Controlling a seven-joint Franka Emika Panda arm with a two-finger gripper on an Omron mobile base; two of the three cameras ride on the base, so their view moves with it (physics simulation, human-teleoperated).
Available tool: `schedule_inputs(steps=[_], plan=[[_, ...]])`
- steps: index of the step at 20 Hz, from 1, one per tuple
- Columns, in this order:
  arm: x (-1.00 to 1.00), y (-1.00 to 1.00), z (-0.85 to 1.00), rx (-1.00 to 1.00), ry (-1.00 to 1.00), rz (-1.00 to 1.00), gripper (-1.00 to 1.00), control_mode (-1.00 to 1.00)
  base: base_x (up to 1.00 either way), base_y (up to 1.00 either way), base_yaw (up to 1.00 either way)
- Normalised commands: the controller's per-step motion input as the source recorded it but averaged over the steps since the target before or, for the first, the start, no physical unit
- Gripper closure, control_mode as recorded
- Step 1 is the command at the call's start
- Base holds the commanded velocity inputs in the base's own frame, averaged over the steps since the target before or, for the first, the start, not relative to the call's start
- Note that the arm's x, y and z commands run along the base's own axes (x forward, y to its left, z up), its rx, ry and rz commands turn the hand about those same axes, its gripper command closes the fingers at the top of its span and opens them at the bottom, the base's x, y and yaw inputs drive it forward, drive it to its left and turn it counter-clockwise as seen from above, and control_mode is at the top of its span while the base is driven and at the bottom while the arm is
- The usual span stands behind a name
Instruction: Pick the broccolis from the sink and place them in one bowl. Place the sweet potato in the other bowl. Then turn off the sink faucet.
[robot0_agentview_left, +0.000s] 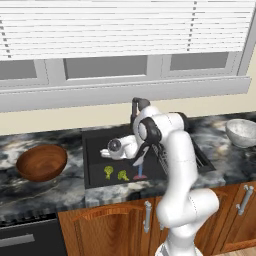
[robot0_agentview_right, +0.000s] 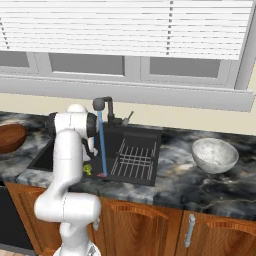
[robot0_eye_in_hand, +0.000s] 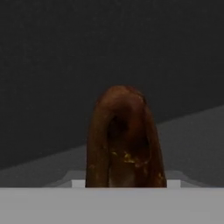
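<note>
Dark marbled counter (robot0_agentview_left: 60, 187) runs under the window, with the black sink (robot0_agentview_left: 95, 142) set in it and water running from the faucet (robot0_agentview_right: 103, 104). You're on the sweet potato (robot0_eye_in_hand: 124, 140) step: it sits right at the gripper, low in the basin, but I cannot tell whether the jaws have it clamped. Next, lift clear and carry to the speckled bowl (robot0_agentview_right: 215, 154). Both bowls look empty, wooden bowl (robot0_agentview_left: 42, 161) included; two broccolis (robot0_agentview_left: 115, 173) lie on the sink floor.
</note>
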Motion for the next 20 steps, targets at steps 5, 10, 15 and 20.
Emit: schedule_inputs(steps=[5, 10, 15, 20], plan=[[-0.8, -0.02, 1.0, 0.0, -0.18, 0.0, 1.0, -1.0, 0.0, 0.0, 0.0], [-0.92, 0.0, 1.0, 0.02, -0.09, 0.0, 1.0, -1.0, 0.0, 0.0, 0.0], [-0.67, 0.0, 1.0, 0.04, 0.0, 0.0, 1.0, -1.0, 0.0, 0.0, 0.0], [-0.57, -0.01, 1.0, 0.05, 0.0, 0.0, 1.0, -1.0, 0.0, 0.0, 0.0]])
